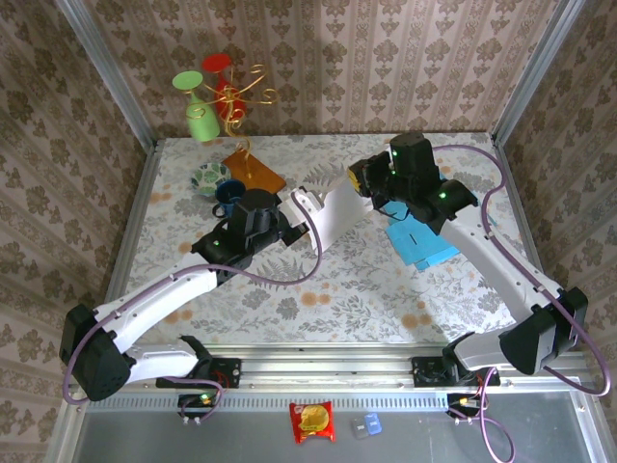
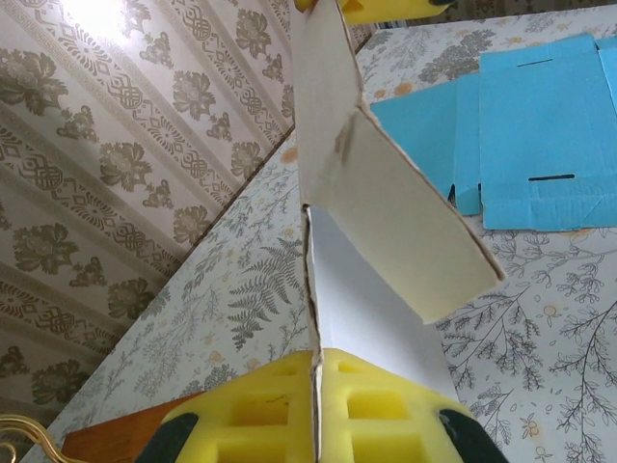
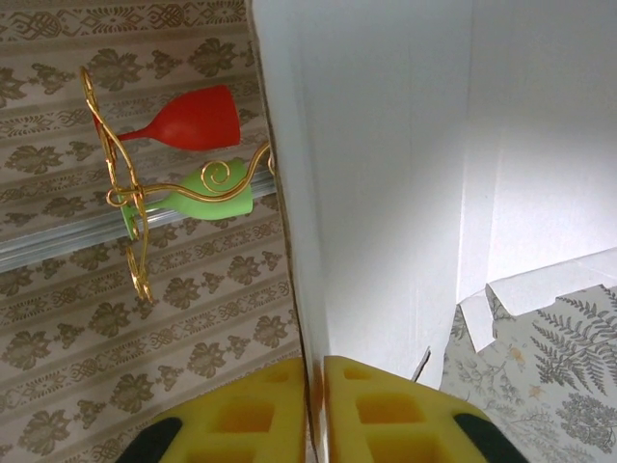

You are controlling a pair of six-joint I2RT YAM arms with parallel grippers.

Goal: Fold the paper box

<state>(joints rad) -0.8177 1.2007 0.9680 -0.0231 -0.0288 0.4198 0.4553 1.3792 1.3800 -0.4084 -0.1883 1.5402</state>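
A white paper box (image 1: 333, 214), partly folded, hangs above the middle of the table between the two arms. My left gripper (image 1: 289, 231) is shut on its near-left edge; in the left wrist view the yellow pads (image 2: 318, 410) pinch the cardboard edge of the box (image 2: 376, 231). My right gripper (image 1: 364, 183) is shut on the far-right edge; in the right wrist view its yellow pads (image 3: 318, 410) clamp a white panel of the box (image 3: 386, 174) that rises straight up.
Flat blue cardboard sheets (image 1: 419, 239) lie on the table under the right arm. At the back left stand a gold rack with red and green glasses (image 1: 217, 92), an orange board (image 1: 254, 172), a patterned bowl (image 1: 208, 176) and a dark blue cup (image 1: 228, 193).
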